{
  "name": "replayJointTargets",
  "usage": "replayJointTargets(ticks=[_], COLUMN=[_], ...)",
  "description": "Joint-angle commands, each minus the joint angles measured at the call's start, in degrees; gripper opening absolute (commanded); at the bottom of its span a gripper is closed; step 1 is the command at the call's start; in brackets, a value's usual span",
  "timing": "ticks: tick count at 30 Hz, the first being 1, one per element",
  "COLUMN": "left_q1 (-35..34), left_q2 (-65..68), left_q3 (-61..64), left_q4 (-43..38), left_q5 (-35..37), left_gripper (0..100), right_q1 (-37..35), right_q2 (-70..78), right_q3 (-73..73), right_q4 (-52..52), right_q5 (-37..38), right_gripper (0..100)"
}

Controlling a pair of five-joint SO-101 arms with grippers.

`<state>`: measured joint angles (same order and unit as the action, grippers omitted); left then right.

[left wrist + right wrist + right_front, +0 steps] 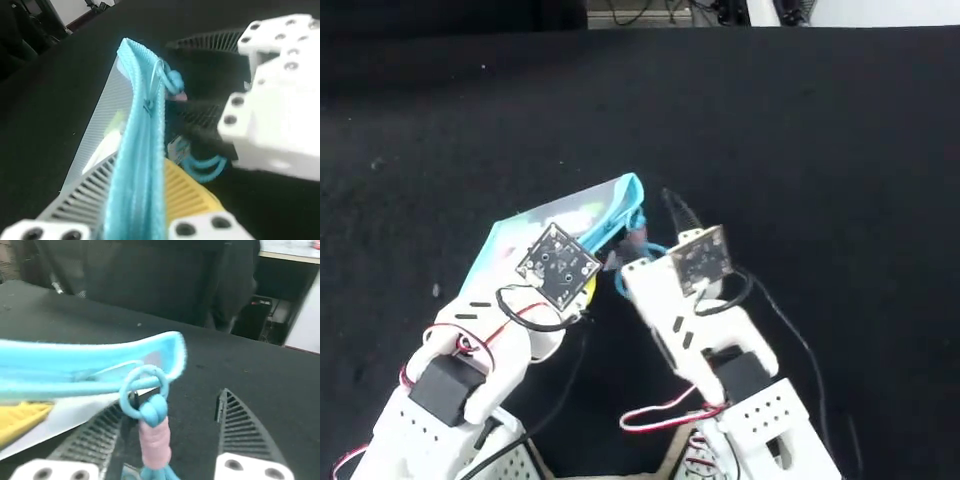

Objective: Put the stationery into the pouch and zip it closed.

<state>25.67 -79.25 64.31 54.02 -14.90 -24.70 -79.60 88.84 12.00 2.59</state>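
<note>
The left gripper [137, 175], with grey and yellow ribbed fingers, pinches the light-blue zipper edge of the translucent plastic pouch [565, 215] at mid-table. The right gripper [175, 405] stands spread around the blue-cord, pink-sleeved zipper pull [155, 437]. Zipping seems in hand: next, clamp the pull and draw it along. No writing is legible.

The pouch [570, 210] is held up off the tabletop [800, 130] just left of the frame's centre in the high view, slanting from lower left to upper right. The left arm stretches up from the lower left corner. Its tool [142, 167] sits at the pouch's lower-right edge, with that edge between its fingers. The right arm stretches up from the lower right. Its tool [175, 400] is at the pouch's upper-right end, where the zipper pull [152, 435] hangs between its spread fingers, close beside one.
</note>
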Motion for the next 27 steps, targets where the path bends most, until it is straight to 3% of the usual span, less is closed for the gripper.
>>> replayJointTargets(ticks=[1, 11, 27], left_q1=[-0.7, -0.7, -0.7], left_q2=[2.1, 2.1, 2.1], left_q3=[0.3, 0.3, 0.4], left_q4=[2.4, 2.4, 2.4], left_q5=[0.8, 0.8, 0.8], left_gripper=[3, 3, 3], right_q1=[5.2, 0.4, 1.4], right_q2=[-1.1, -1.1, -2.3], right_q3=[-2.8, -1.6, -2.4], right_q4=[-2.9, -2.5, -2.5], right_q5=[-0.4, 0.1, 5.3], right_gripper=[25.1, 25.1, 25.1])
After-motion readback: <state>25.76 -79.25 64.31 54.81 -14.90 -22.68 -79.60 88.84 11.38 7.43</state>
